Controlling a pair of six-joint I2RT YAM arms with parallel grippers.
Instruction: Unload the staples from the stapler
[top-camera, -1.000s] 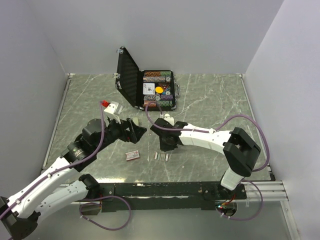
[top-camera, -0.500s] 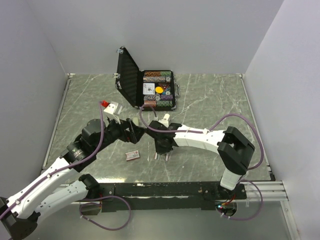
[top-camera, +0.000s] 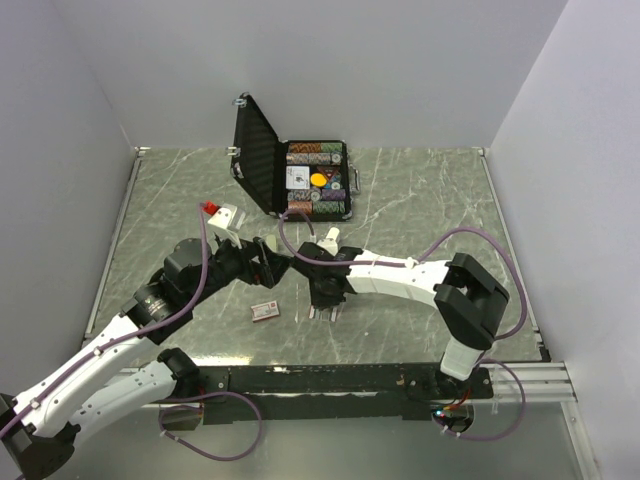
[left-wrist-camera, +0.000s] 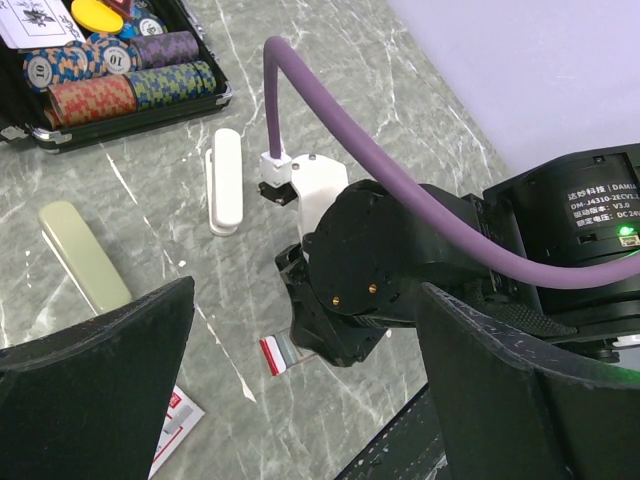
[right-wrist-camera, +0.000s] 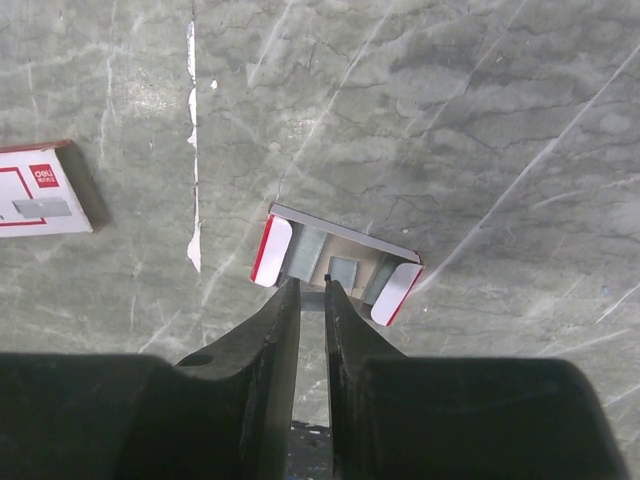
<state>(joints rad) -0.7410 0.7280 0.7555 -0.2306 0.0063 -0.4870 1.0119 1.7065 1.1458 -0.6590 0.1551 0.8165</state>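
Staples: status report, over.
Left gripper open, hovering. Right gripper narrowed at tray edge, hold unclear. Staples lie in open tray. Nothing blocking.

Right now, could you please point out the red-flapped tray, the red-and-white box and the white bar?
red-flapped tray (right-wrist-camera: 345, 240): right wrist view, its far wall.
red-and-white box (right-wrist-camera: 35, 190): right wrist view, its top face.
white bar (left-wrist-camera: 225, 180): left wrist view, its middle.

Grey-green marble tabletop (top-camera: 420, 200), plain pale walls (top-camera: 350, 60)
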